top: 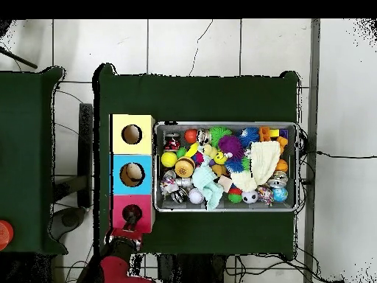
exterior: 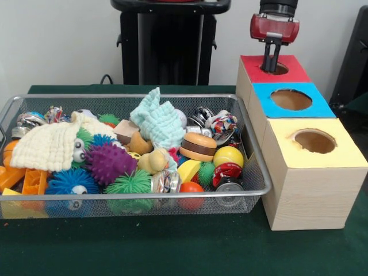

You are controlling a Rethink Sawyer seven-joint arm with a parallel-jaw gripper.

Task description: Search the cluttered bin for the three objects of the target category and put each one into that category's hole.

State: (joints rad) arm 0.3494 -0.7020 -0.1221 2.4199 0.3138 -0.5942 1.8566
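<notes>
Gripper (exterior: 271,62) hangs right over the red hole (exterior: 278,69), fingertips dipping in (whether they hold anything, I cannot tell); the bin (exterior: 258,167) lies beside the boxes.

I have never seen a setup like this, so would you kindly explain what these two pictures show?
Both show one moment. One camera faces the table; the other looks straight down. The red and black machine is a robot arm, and its end effector hangs over the hole of the red-topped box; whether it holds anything cannot be seen. Beside that stand a blue-topped box and a yellow-topped box, each with a hole. From above, something pale lies in the blue one's hole. A wire mesh bin on the green table holds toys, balls and cloths.
</notes>
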